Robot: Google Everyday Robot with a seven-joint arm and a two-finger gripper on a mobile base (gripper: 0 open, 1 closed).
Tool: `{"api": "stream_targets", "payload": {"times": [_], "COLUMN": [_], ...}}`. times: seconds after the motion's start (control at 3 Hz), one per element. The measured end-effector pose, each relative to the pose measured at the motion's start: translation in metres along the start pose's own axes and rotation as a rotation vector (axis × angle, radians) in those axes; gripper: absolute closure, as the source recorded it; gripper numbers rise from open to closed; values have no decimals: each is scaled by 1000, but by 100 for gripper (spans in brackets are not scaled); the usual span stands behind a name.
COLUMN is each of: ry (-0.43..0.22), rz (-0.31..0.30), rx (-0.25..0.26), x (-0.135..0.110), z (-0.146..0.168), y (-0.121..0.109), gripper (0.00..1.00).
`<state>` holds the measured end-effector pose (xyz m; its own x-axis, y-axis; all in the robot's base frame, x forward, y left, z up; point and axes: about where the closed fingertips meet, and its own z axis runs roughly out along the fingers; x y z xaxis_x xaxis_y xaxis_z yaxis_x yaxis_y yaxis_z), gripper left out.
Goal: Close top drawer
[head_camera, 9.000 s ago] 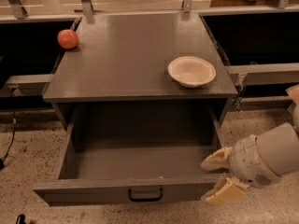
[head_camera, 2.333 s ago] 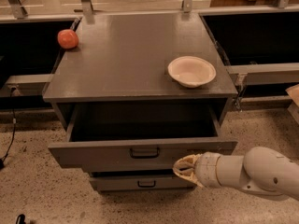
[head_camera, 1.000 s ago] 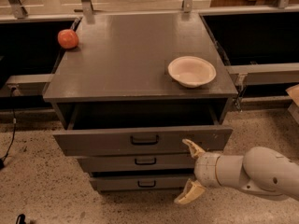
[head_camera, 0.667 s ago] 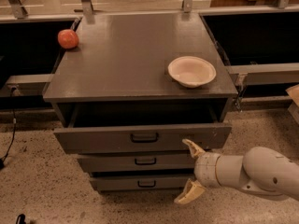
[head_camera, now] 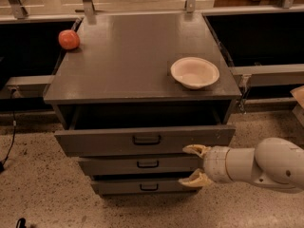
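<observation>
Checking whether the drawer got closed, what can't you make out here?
All in the camera view:
Inside of the top drawer: hidden by the cabinet top and shadow.
Whether the open gripper, before the middle drawer at its right end, touches it: the angle hides it.
The arm: cut off by the right edge.

Pincer (head_camera: 186, 167) before lower drawers (head_camera: 109, 166), arm (head_camera: 266, 166) cut by right edge; top drawer (head_camera: 104, 141) inside hidden.
</observation>
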<state>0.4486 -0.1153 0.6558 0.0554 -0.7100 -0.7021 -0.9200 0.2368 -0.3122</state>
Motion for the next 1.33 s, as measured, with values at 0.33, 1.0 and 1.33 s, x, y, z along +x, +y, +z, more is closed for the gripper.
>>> {"api": "stream_targets", "payload": {"times": [0.33,1.0,1.33], "ry": [12,12,12], "rz": [-6,-14,-14], "rx": [-20,-49,-49], "x": [5,8,8], "z": [9,26,26], "y": [-15,-27,-27], "gripper": [61,32,9]}}
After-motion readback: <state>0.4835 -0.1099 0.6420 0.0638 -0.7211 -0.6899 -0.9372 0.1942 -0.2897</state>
